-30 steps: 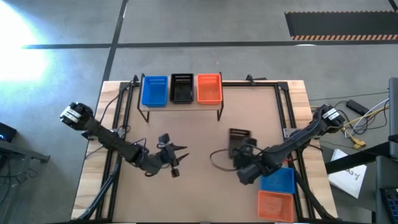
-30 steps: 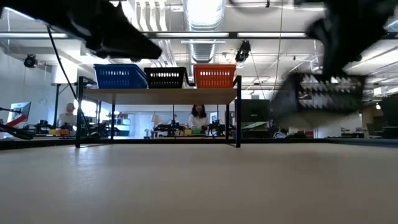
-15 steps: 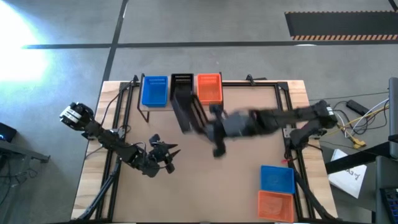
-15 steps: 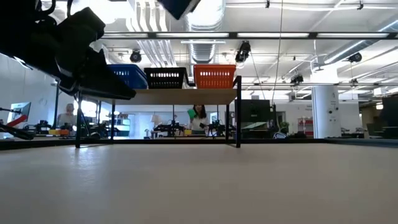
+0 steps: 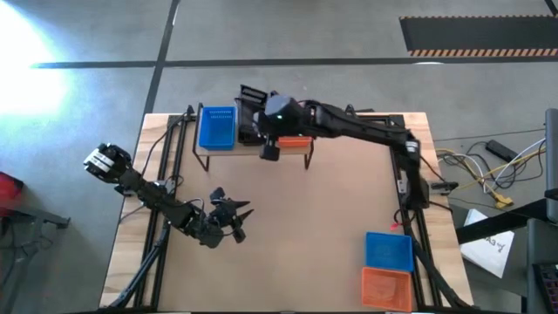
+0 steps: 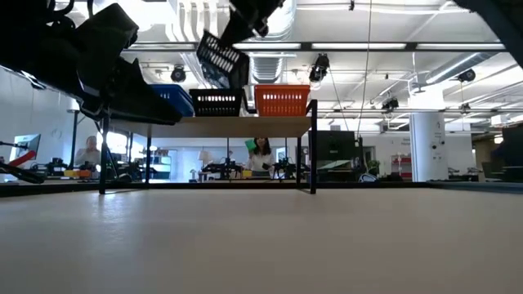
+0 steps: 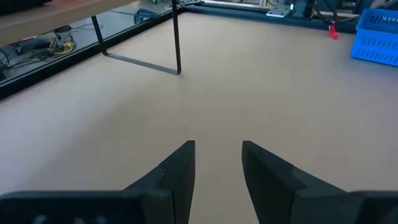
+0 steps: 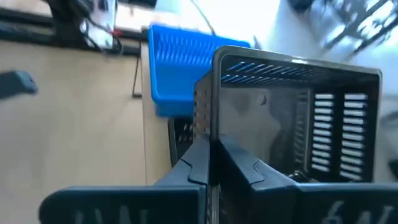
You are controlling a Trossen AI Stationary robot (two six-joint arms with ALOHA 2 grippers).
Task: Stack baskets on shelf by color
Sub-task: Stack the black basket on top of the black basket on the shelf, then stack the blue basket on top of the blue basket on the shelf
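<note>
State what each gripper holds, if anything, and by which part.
The right gripper pinches a black basket by its side wall, tilted above the shelf. The left gripper is open and holds nothing.

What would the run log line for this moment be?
right gripper: shut on black basket, above shelf | left gripper: open, idle over table

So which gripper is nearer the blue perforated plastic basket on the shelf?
The right. The right gripper hangs over the shelf, just beside the blue perforated plastic basket, clamping a black basket. The left gripper hovers over the open tabletop, well short of the shelf.
</note>
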